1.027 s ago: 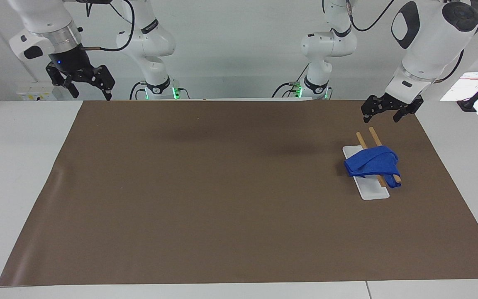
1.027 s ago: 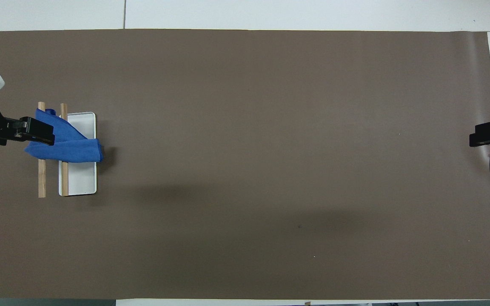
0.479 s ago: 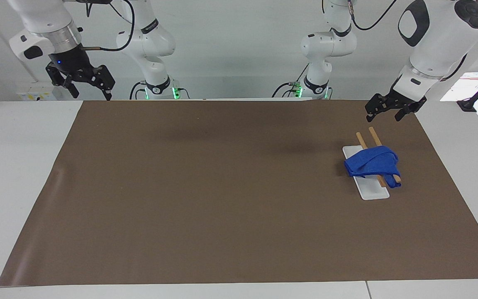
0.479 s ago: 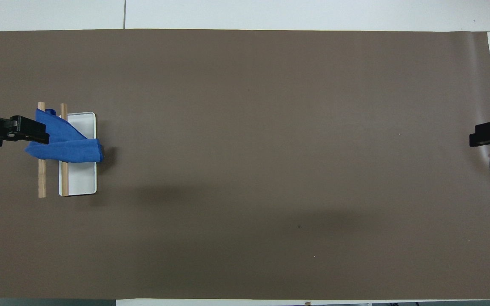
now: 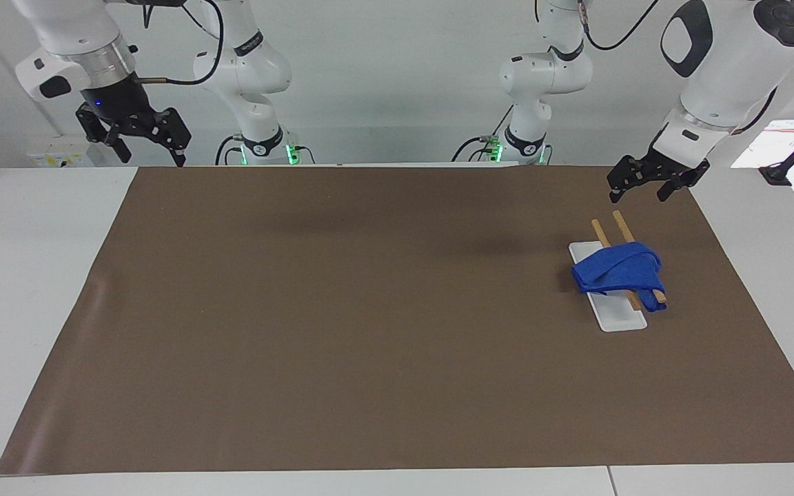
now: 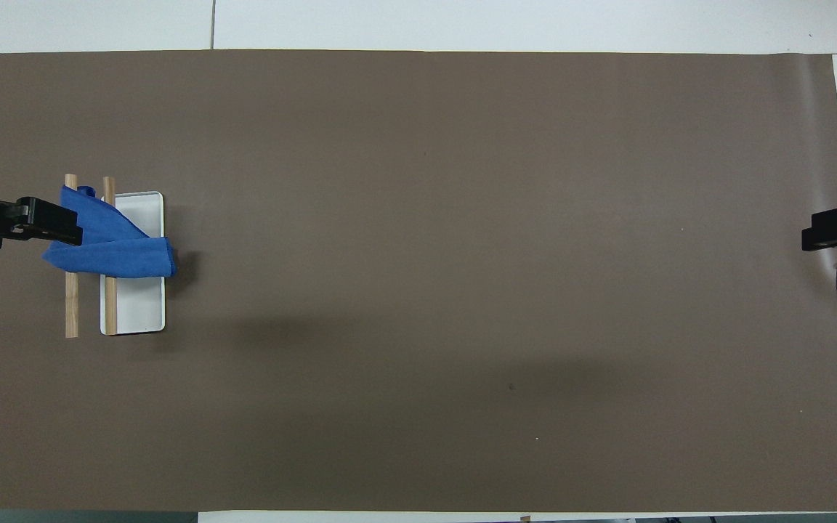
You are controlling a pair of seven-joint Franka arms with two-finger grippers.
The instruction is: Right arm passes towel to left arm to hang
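The towel (image 5: 619, 273) lies draped over the two wooden bars (image 5: 623, 226) of the white tray (image 5: 614, 318), bunched into blue folds that cover the middle of the bars and spill onto the tray's flat part. One small end of it hangs off the outer bar toward the left arm's end of the bench; this may be the loop tag, though it is hard to be sure. The tray sits on the brown mat (image 5: 369, 331) that covers most of the bench (image 5: 18, 275), toward the left arm's end.

The left hand (image 5: 650, 182) hangs in the air over the mat's edge next to the bar ends that point toward the robots, clear of the towel, its fingers spread wide and holding nothing. The right hand (image 5: 136, 140) waits raised at the right arm's end of the bench, a blue light on its wrist, fingers also wide and empty.
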